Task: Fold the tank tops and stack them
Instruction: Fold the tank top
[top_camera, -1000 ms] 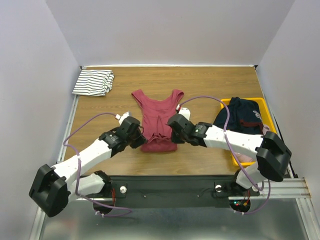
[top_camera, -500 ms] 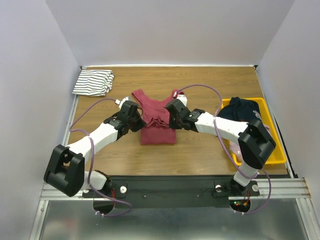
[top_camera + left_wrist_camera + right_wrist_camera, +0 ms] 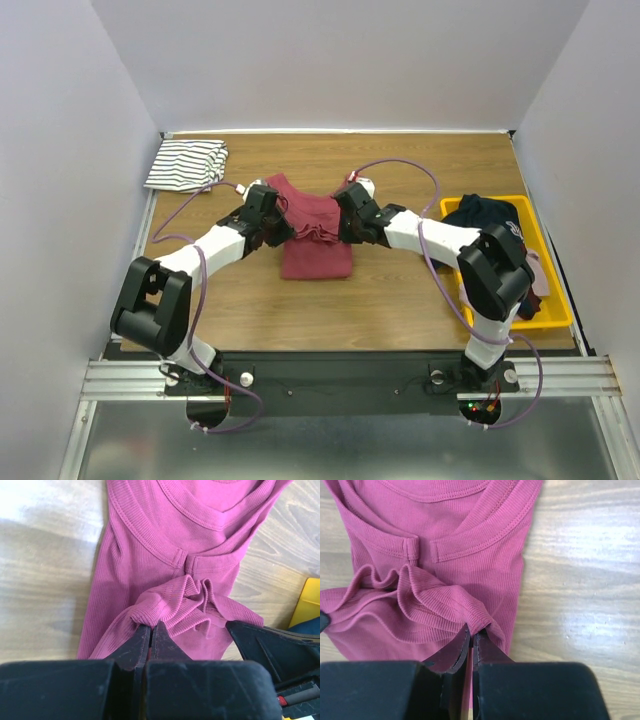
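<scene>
- The plain dark red ribbed cloth tank top [image 3: 316, 252] lay at the middle of the brown wooden table [image 3: 400, 300], with its neckline and straps toward the far edge.
- The left gripper [image 3: 151, 630] was pinched tight on the left end of a hemmed edge of that top. The cloth rose in a small peak right at its fingertips, and the rest of the top spread flat ahead of it.
- The right gripper [image 3: 471, 632] was clamped the same way on the right end of the same edge, with the top's body lying ahead of it and to its left.
- Between the two grippers the raised edge sagged in rumpled folds over the top's chest, just short of the neckline seam.
- The white cloth tank top with thin dark stripes [image 3: 187, 165] lay folded at the table's far left corner, well apart from both grippers.
- A yellow plastic tray [image 3: 556, 300] at the right edge held a dark navy garment [image 3: 485, 225].
</scene>
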`<state>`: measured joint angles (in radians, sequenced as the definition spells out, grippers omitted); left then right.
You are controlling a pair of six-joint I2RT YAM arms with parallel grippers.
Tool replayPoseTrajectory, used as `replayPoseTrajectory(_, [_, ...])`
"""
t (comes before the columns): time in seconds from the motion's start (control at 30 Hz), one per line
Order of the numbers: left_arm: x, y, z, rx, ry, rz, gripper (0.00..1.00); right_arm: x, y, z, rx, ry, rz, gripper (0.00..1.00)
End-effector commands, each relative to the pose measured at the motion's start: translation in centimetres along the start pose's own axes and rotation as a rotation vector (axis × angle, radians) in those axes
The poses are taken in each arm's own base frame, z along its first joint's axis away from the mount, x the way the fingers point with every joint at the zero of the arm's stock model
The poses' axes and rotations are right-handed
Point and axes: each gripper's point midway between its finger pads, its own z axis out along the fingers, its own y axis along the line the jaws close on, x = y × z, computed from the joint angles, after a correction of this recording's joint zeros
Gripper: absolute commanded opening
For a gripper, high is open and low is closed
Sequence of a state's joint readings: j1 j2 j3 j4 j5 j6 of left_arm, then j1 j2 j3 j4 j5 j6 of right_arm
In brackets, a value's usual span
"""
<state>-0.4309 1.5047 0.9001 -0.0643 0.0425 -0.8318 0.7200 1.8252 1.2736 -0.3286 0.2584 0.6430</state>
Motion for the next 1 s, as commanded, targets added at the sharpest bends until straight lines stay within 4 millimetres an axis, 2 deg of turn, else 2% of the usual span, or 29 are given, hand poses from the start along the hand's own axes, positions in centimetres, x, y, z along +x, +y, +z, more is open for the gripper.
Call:
replayPoseTrajectory(0.0, [-2.5,-2.5,0.1,0.079,-0.047,0.028,0.00,-2.9,1.5,0.2,-0.053,-0.066,0.016,0.04])
replayPoseTrajectory(0.17, [-2.8,-3.0,1.4,0.102,-0.027,0.032,0.00,-3.5,1.3,0.7,-0.051,-0.073,0.026,0.05])
replayPoseTrajectory(0.27, [-3.3,-3.5,2.1,0.132,-0.029,0.028,0.00,-3.9,0.6,1.3,-0.039,-0.072,0.041,0.10])
replayPoseTrajectory(0.3, [-3.4,-3.8,2.1,0.151,-0.024,0.037,0.03,-4.2,0.6,1.5,-0.041,-0.075,0.048,0.13])
replayPoseTrajectory(0.37, [-3.8,-4.2,2.5,0.164,-0.030,0.045,0.22,-4.7,0.4,1.6,-0.043,-0.081,0.057,0.22])
replayPoseTrajectory(0.4, [-4.4,-4.4,2.6,0.171,-0.040,0.043,0.30,-5.2,0.1,1.6,-0.042,-0.089,0.066,0.33])
replayPoseTrajectory(0.47, [-4.9,-5.0,2.4,0.205,-0.057,0.043,0.45,-6.3,0.3,1.5,-0.050,-0.107,0.068,0.45])
replayPoseTrajectory(0.5, [-5.4,-5.3,2.1,0.219,-0.072,0.041,0.47,-6.9,0.2,1.4,-0.051,-0.118,0.073,0.55])
replayPoseTrajectory(0.57, [-6.3,-5.7,1.6,0.231,-0.095,0.037,0.52,-8.3,0.6,1.0,-0.062,-0.145,0.076,0.62])
replayPoseTrajectory(0.7, [-7.7,-6.3,-0.2,0.245,-0.141,0.038,0.52,-9.8,0.9,-0.5,-0.079,-0.186,0.047,0.63])
replayPoseTrajectory(0.8, [-7.2,-5.7,-0.8,0.231,-0.136,0.027,0.47,-8.8,0.7,-0.8,-0.086,-0.166,0.033,0.61])
replayPoseTrajectory(0.87, [-5.7,-5.1,-1.0,0.228,-0.104,0.004,0.42,-8.0,1.1,-0.8,-0.098,-0.149,0.022,0.57])
replayPoseTrajectory(0.97, [-3.1,-4.7,-1.1,0.218,-0.064,-0.008,0.26,-6.0,2.5,-0.6,-0.125,-0.112,-0.017,0.52])
